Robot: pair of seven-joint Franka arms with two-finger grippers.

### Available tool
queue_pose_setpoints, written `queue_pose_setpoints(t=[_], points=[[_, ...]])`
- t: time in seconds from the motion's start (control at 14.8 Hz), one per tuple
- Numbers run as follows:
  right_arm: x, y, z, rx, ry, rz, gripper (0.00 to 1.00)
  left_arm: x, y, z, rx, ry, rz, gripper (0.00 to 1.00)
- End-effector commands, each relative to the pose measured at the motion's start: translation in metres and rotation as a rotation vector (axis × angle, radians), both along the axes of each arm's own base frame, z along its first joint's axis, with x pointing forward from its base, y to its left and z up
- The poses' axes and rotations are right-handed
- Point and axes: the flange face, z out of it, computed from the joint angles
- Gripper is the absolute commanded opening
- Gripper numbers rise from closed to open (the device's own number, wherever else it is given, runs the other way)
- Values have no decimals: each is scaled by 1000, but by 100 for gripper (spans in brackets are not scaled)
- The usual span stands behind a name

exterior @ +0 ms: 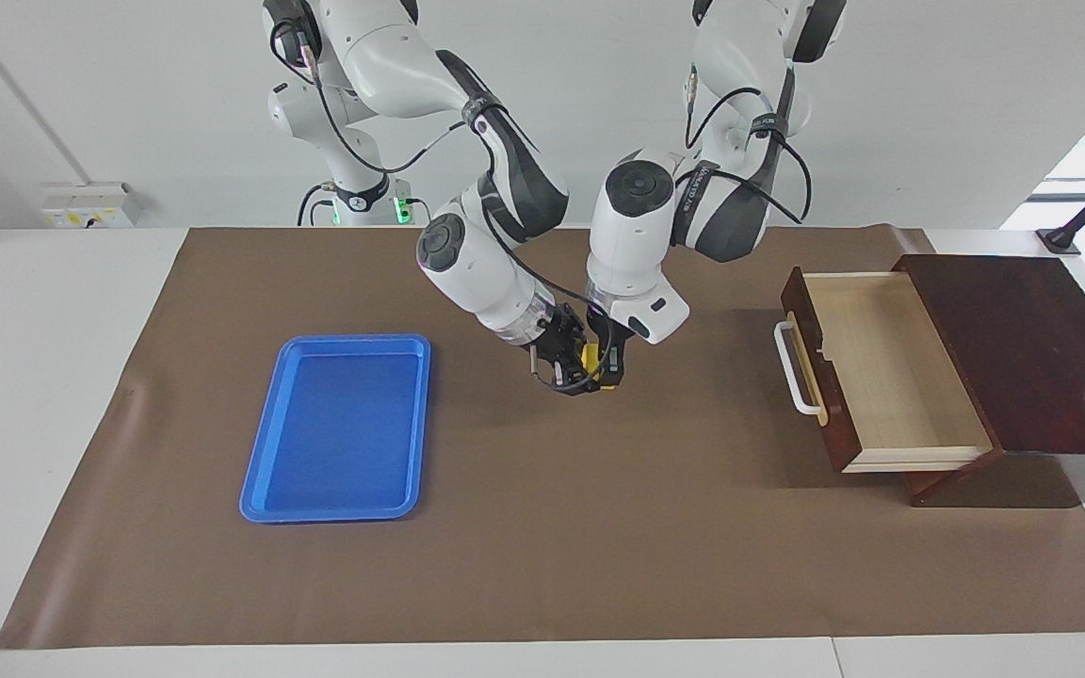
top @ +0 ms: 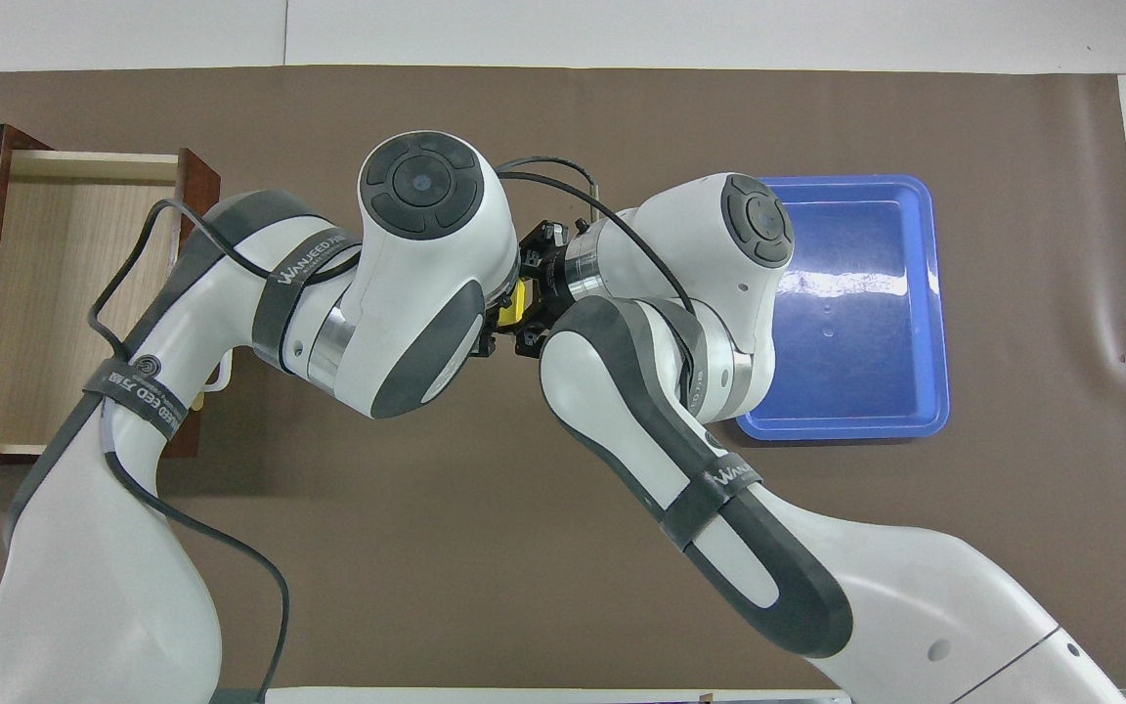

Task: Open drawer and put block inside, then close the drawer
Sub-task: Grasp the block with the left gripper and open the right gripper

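Blue tray [exterior: 335, 428] lying toward the right arm's end of the table [exterior: 62, 395]. Mid-table, aloft: right gripper [exterior: 569, 375] and left gripper [exterior: 610, 369] both touching yellow block [exterior: 591, 362]; whose fingers grip, cannot tell. "WANJEED" readable on arm bands. Drawer [exterior: 886, 377] open.

The dark wooden drawer [exterior: 891, 372] stood pulled open, its pale interior bare, while the small yellow block [exterior: 591, 359] hung mid-table, well apart from it.
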Motion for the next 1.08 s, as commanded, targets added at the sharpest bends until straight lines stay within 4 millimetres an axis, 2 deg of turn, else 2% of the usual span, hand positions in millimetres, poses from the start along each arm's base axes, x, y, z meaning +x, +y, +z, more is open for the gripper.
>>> queue_pose_setpoints(t=[0.0, 0.47, 0.54, 0.61, 0.68, 0.75, 0.81, 1.02], points=[[3, -4, 0, -5, -29, -11, 0, -4, 5, -1, 23, 0, -3, 0], [4, -5, 0, -6, -26, -14, 0, -3, 7, 3, 24, 1, -1, 0], [4, -6, 0, -5, -27, -16, 13, -3, 7, 4, 27, 3, -1, 0], [5, -5, 1, -5, -27, -17, 38, -3, 7, 4, 28, 4, -1, 0], [5, -5, 1, -5, -26, -19, 72, -3, 7, 4, 28, 4, -1, 0], [5, -5, 1, -5, -26, -19, 83, -3, 7, 6, 26, 2, -1, 0], [5, -5, 1, -5, -26, -19, 87, -2, 7, 6, 25, 3, 0, 0], [5, -5, 1, -5, -29, -17, 87, -1, 12, 9, 32, 7, 4, 0]])
